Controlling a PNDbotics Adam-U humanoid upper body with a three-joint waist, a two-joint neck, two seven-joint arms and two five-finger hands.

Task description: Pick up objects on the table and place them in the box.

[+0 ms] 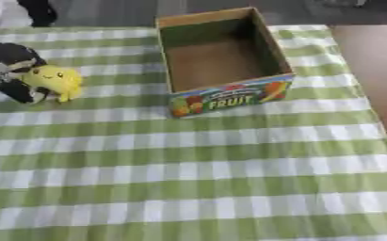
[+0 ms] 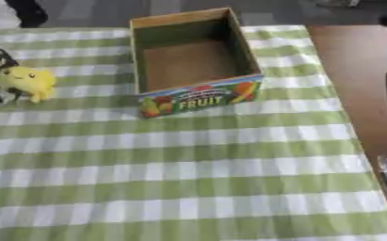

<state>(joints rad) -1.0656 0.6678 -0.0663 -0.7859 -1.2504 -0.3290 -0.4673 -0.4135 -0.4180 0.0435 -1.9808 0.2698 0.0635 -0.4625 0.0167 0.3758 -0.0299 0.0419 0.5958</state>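
Left robot hand (image 1: 11, 70) grips yellow toy (image 1: 56, 81) beside box (image 1: 226, 96).

toy (image 1: 56, 80): yellow | box (image 1: 229, 96): brown, colourful FRUIT print | tablecloth (image 1: 229, 164): green-white check | left hand (image 1: 11, 70): black, silver

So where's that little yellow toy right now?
The yellow toy is at the table's far left, in the left hand, left of the open box.
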